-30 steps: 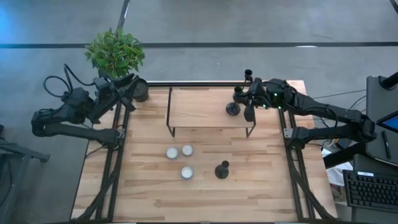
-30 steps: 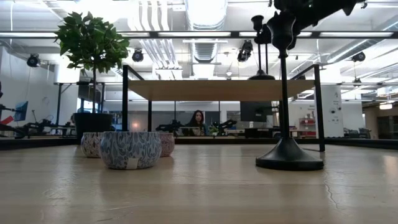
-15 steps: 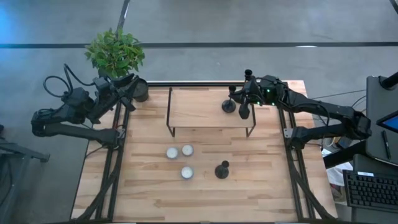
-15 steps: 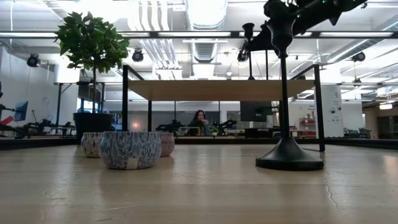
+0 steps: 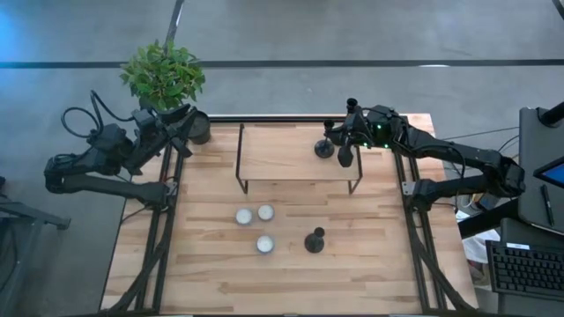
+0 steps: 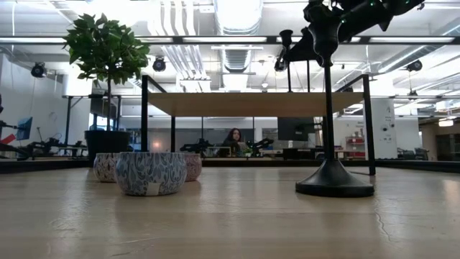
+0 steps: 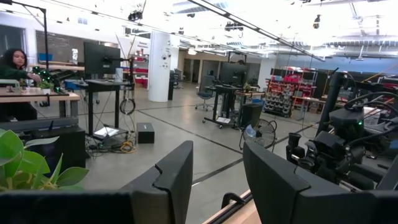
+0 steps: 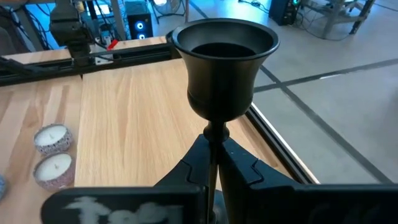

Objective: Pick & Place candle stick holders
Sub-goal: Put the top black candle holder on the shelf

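Note:
My right gripper (image 5: 339,143) is shut on a black candle stick holder (image 8: 224,62) over the right end of a raised wooden shelf (image 5: 282,154). Its disc base (image 5: 324,150) is at the shelf top. I cannot tell whether the base touches it. A second holder (image 5: 314,239) stands on its base on the table, near the middle. A third holder (image 5: 352,106) stands on the shelf's far right corner. My left gripper (image 7: 217,162) waits open and holding nothing at the far left, by the plant. My right gripper pinches the holder's thin stem (image 8: 213,140) between its two fingers, just under the cup. The fingers come from the table's right, slanting a little downward, and lie across the stem. The holder stands upright in the hold, cup up.
Three white tealights (image 5: 257,224) lie on the table in front of the shelf. A potted plant (image 5: 167,79) stands at the far left corner. The shelf has thin black legs (image 5: 241,180). Bare tabletop lies along the near edge.
My right gripper has carried the holder a short way toward the table's left and far edge over the shelf, keeping it upright. It has then held still.

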